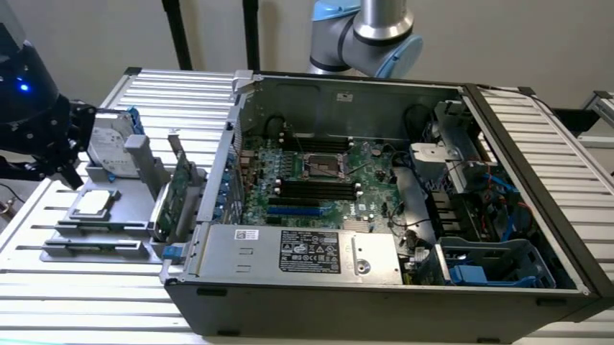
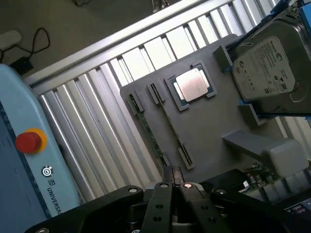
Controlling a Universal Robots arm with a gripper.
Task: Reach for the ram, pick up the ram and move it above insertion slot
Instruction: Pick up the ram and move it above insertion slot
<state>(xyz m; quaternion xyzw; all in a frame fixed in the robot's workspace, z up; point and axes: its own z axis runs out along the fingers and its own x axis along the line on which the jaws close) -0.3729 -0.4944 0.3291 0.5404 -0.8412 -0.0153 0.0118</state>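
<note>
The ram (image 2: 146, 127) is a thin green stick standing on edge in the outermost slot of the grey fixture tray (image 2: 209, 131). In the exterior view the ram (image 1: 94, 245) lies low at the tray's near end. My black gripper (image 2: 172, 172) hangs above the tray, its tips well above the ram and not touching it. The fingers (image 2: 163, 194) sit close together with nothing between them. In the exterior view the gripper (image 1: 60, 162) is at the far left, beside the tray. The motherboard's dark memory slots (image 1: 312, 188) lie inside the open computer case.
On the tray stand a silver hard drive (image 2: 265, 73) with blue rails, a CPU (image 2: 194, 87) and a taller green expansion card (image 1: 177, 190). The case wall (image 1: 216, 180) rises between tray and motherboard. A blue controller box with a red stop button (image 2: 28, 141) sits beside the ribbed table.
</note>
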